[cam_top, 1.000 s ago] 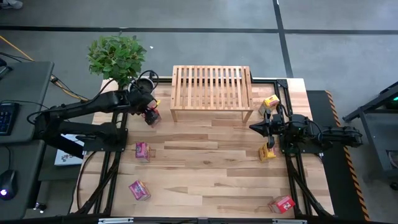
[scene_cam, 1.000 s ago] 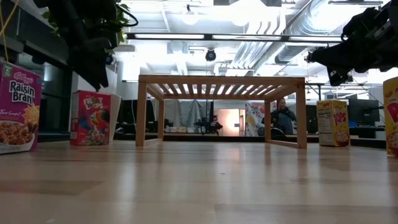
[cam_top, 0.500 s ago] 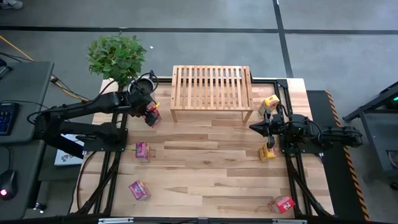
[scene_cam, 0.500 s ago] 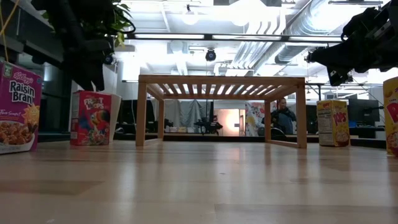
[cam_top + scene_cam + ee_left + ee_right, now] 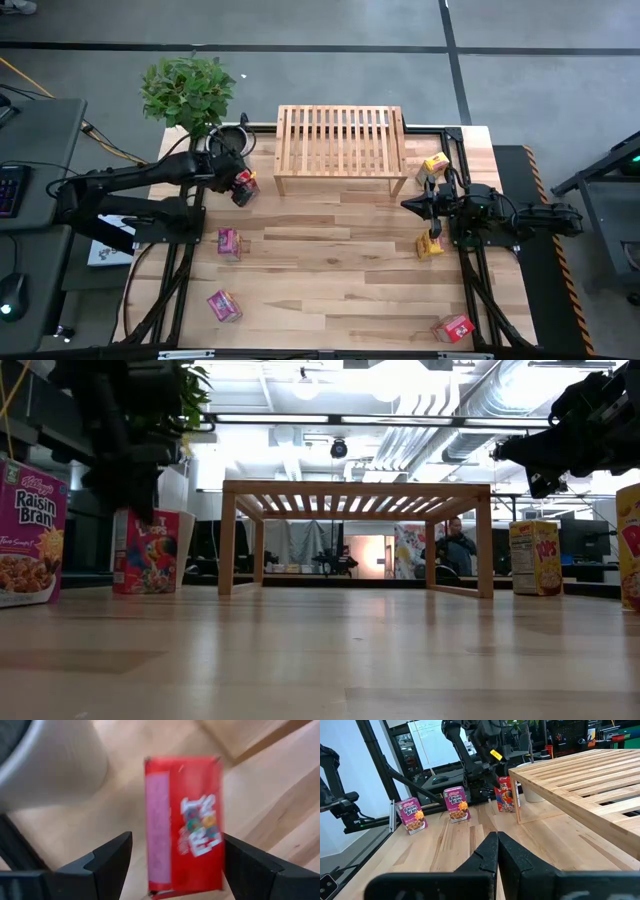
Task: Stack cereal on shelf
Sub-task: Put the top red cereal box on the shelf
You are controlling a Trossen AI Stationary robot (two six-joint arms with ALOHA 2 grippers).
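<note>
A red cereal box (image 5: 244, 187) stands on the table by the shelf's left leg, and my open left gripper (image 5: 175, 862) is over it. Its fingers stand on either side of the box (image 5: 184, 825) with a gap on one side only. In the low view the left gripper (image 5: 135, 495) overlaps the box's top (image 5: 152, 552). The light-wood slatted shelf (image 5: 340, 148) stands at the table's far middle, its top bare. My right gripper (image 5: 408, 205) is shut and hovers off the shelf's right leg, above a yellow box (image 5: 430, 245).
Two pink boxes (image 5: 229, 242) (image 5: 223, 305) stand on the left half of the table. A second yellow box (image 5: 435, 163) and a second red one (image 5: 452, 328) are on the right half. A potted plant (image 5: 188, 92) in a white pot (image 5: 50, 765) stands just beyond the left gripper.
My left gripper has come down and a little toward the table's left over the red box, so its open fingers now reach the box's top in the low view. The right arm and all the boxes have kept still.
</note>
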